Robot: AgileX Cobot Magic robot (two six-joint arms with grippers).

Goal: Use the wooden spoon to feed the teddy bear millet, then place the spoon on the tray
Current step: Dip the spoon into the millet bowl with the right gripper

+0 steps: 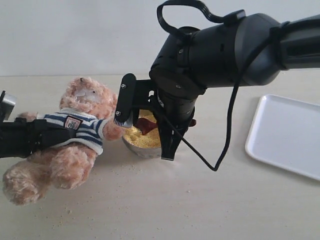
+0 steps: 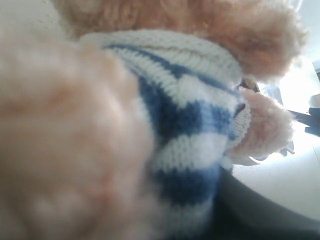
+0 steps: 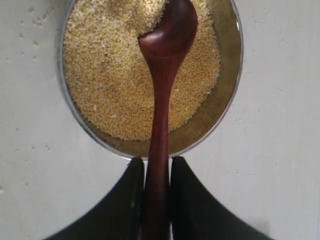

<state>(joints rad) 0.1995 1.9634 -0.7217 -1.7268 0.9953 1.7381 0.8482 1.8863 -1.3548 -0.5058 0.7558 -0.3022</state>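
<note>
**A:** Quick q, why is the teddy bear [image 1: 82,102] tipped over at an angle instead of just sitting on the counter [image 1: 175,200]?

**B:** The left pincer [image 1: 52,133] is clamped around its striped middle and props it up. That puts the bear just beside the right pincer [image 3: 156,167], so I'd guess it's for a short trip from the bowl to the muzzle.

**A:** And that right one?

**B:** Closed tight on the thin handle of the wooden spoon [image 3: 162,75], one finger on each side. The oval end sticks out straight ahead of the fingertips and is dug into the millet [image 3: 110,85]. The millet is in a small metal bowl [image 3: 234,85] right under that pincer. Looks like the scooping step to me, feeding not done yet.

**A:** The exterior cam barely shows the spoon though.

**B:** Yeah, the arm blocks it, only a reddish bit pokes out. The right wrist cam gives you the grip and the grain heap. The left wrist cam is all fur and blue-white knit, so I read that grip off the exterior shot. Only the exterior one shows the white tray [image 1: 287,135], well apart from the right pincer on the side away from the bear.
</note>
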